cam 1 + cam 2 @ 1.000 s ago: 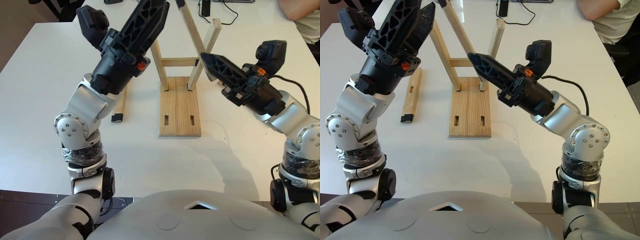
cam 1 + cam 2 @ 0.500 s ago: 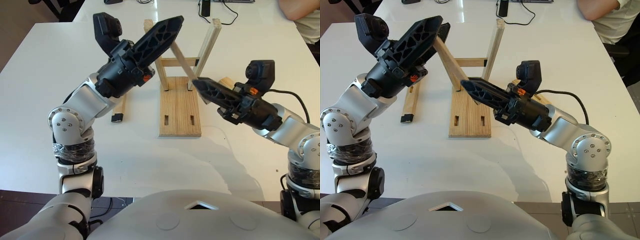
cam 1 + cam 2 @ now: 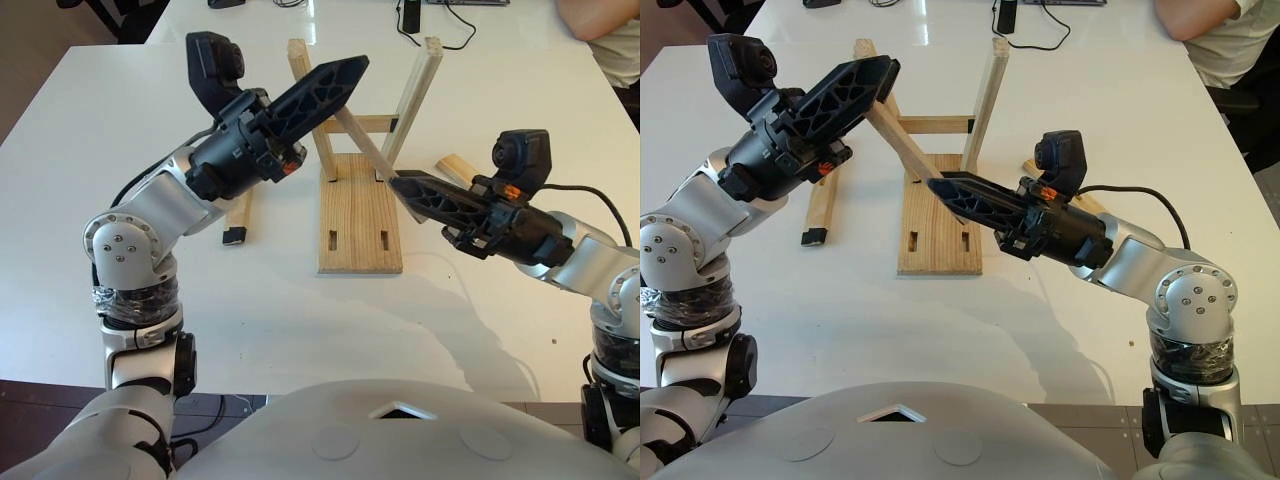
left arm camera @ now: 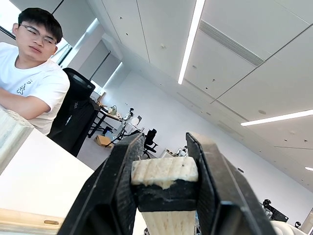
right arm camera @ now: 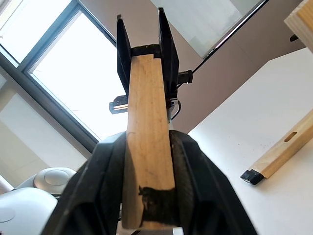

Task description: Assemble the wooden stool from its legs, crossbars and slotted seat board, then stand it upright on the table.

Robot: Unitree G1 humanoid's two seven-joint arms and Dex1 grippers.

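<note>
Both jaws clamp one crossbar (image 3: 365, 148), one end sticking out past the right jaws; bare desk (image 3: 270, 310) lies in front of the seat (image 3: 360, 225).

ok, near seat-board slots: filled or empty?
Empty. Both near slots in the flat pale wooden seat board show as open dark cuts; the wooden crossbar is held in the air by left hand and right hand.
</note>
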